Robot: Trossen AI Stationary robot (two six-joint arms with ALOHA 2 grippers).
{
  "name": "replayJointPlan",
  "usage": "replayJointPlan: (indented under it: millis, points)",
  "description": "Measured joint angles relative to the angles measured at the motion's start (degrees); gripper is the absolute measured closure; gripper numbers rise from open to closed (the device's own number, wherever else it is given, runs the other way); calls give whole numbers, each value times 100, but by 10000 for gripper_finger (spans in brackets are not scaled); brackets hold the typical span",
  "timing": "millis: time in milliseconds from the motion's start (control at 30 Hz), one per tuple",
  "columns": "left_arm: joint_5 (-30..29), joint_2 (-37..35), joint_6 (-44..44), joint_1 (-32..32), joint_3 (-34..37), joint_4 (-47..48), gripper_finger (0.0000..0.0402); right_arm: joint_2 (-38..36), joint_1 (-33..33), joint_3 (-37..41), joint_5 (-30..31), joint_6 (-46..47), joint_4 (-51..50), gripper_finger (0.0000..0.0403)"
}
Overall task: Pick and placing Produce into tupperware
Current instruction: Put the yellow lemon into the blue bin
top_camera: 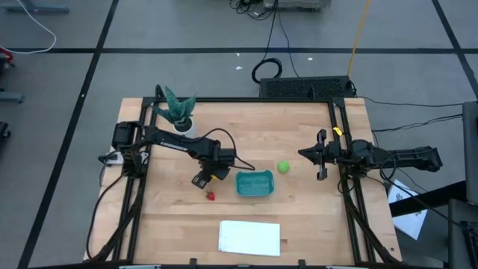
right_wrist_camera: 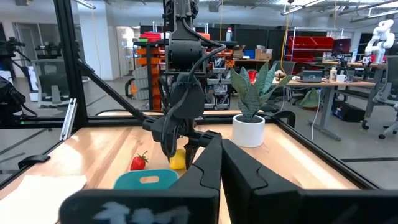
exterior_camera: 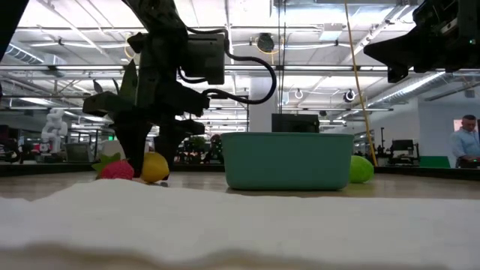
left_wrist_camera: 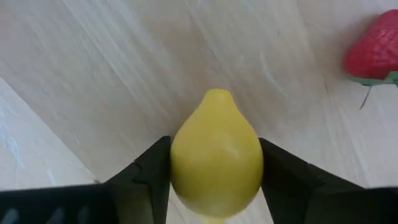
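My left gripper (left_wrist_camera: 216,186) is down at the table just left of the teal tupperware tub (top_camera: 255,183), shut on the yellow lemon (left_wrist_camera: 216,155). The red strawberry (top_camera: 210,196) lies on the wood just near-side of that gripper. The green ball (top_camera: 283,167) sits on the table off the tub's far right corner. In the low view the lemon (exterior_camera: 154,167) and strawberry (exterior_camera: 116,169) show side by side left of the tub (exterior_camera: 287,160). My right gripper (top_camera: 321,155) hovers shut above the table, right of the ball. My left gripper pinches the lemon across its widest part (left_wrist_camera: 180,168), one dark finger (left_wrist_camera: 146,177) on each side. The fingers come from above, pointing down. The lemon's pointed tip (left_wrist_camera: 216,94) sticks out past the fingertips. In the low view it sits at table level; lifted or resting, I cannot tell.
A spiky green plant in a white pot (top_camera: 179,116) stands at the far left of the table. A flat white sheet (top_camera: 249,237) lies at the near edge. Bare wood stretches between the tub and the sheet. Black frame rails (top_camera: 351,202) run along both table sides.
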State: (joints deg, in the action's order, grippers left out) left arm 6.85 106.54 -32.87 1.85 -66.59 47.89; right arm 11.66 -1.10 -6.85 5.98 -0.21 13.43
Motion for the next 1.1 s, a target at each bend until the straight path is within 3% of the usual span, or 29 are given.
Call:
replayJointPlan:
  millis: [100,333,633,767,933,1100]
  points:
    - [-28,-15,0,0,0,13,215,0,0,0,0,0,1,403]
    - [-395,-53,-123,0,0,273,164,0,0,0,-1,0,2,403]
    - [-435,-358,-153,0,-148,345,220,2,0,0,-2,0,4,403]
    - [-435,-608,-113,0,-324,346,215,11,0,0,-2,0,8,403]
    - [-414,-892,-207,0,-356,336,181,13,0,2,-4,0,5,403]
    - [-664,-1143,-198,1,-358,356,203,15,-2,2,-4,0,6,403]
